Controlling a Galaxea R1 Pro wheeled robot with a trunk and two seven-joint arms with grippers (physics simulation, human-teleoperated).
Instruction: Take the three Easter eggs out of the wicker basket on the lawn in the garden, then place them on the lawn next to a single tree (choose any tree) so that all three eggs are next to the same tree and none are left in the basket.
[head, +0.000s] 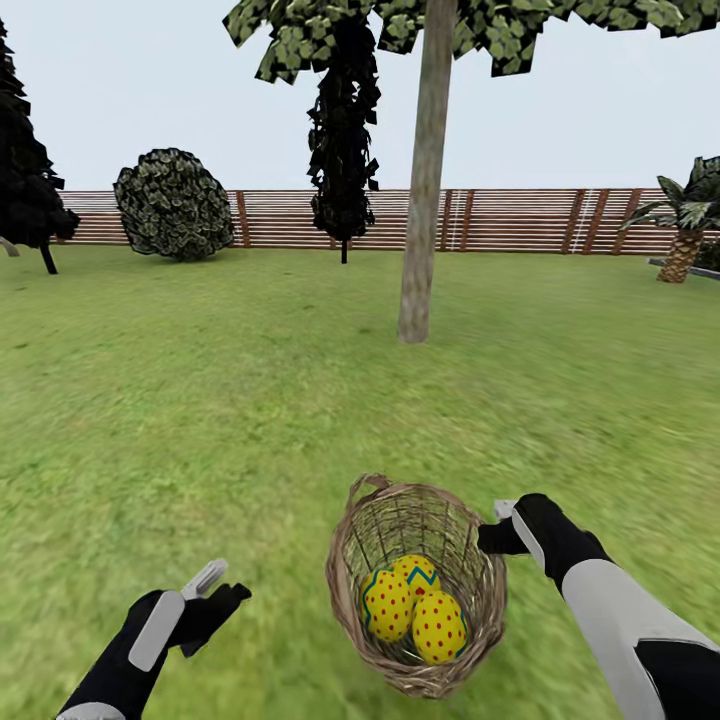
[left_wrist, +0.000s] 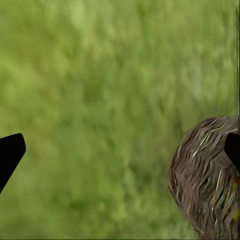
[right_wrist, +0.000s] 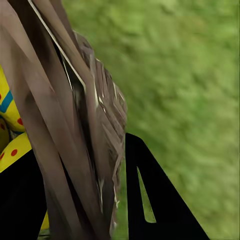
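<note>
The lawn (head: 200, 400) spreads mottled green to a slatted wooden fence (head: 520, 220), with a round dark bush (head: 173, 205) at the back and a pale straight-trunked tree (head: 425, 200) well ahead of both arms. The right gripper (head: 497, 535) is clamped on the wicker basket (head: 415, 600) — in the right wrist view one finger sits inside the woven wall and one outside, pinching its rim. The left gripper (head: 215, 590) hangs free to the basket's left, fingers spread wide, holding nothing. The basket is tilted, brown open weave, loop handle on its far rim — all three Easter eggs (head: 412, 605) lie inside it, yellow with red dots.
</note>
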